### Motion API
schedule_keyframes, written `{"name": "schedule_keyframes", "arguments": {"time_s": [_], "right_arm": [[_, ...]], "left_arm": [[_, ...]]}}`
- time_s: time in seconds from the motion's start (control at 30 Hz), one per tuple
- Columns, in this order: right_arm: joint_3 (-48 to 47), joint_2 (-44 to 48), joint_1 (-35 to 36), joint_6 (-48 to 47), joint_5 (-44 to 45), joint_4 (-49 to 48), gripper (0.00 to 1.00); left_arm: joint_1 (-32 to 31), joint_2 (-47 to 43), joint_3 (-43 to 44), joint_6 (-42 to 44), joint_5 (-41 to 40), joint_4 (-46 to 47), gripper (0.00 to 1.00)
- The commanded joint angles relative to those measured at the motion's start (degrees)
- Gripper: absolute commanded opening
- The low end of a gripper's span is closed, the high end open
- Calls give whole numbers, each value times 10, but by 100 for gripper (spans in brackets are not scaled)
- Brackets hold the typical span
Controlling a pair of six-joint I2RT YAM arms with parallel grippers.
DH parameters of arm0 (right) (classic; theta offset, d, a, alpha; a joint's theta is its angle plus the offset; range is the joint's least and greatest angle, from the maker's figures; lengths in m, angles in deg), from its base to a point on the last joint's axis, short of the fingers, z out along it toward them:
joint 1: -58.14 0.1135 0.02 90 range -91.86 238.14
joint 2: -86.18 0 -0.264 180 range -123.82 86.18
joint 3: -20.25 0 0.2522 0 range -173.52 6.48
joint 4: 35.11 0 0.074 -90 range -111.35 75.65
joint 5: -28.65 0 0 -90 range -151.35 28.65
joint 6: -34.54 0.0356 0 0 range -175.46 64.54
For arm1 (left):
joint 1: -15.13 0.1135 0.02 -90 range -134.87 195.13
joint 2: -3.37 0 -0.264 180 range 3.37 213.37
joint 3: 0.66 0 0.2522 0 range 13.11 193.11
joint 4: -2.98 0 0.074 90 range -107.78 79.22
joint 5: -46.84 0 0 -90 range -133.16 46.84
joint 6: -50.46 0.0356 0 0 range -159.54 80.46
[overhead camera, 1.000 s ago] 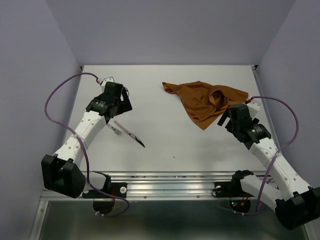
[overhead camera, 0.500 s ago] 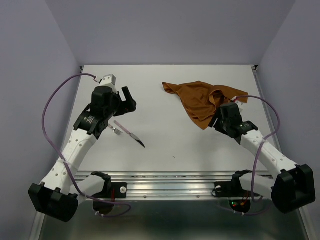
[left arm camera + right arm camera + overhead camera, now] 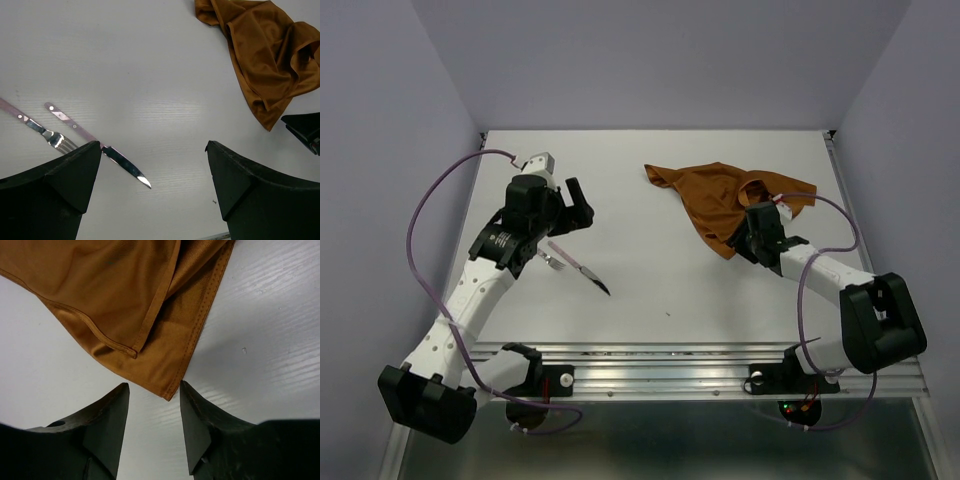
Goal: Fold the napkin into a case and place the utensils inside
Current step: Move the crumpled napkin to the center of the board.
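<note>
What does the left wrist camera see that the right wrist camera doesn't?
Only the left wrist view shows the fork and knife lying on the table. Only the right wrist view shows the pointed corner of the napkin up close, between the fingers of the right hand, not yet pinched. Both show the crumpled orange napkin and the white table.
</note>
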Motion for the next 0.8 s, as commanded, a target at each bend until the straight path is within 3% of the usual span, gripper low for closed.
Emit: {"name": "schedule_keyframes", "arguments": {"time_s": [0.0,0.23,0.77], "right_arm": [[-14,-29,-2,30,27,-52,52],[-6,-57,-7,36,34,-109,49],[-40,-112,-24,16,34,-141,44]], "left_arm": [[0,-20,-6,8,3,1,98],[0,-36,-15,7,2,-1,98],[0,-50,-24,14,1,-12,98]]}}
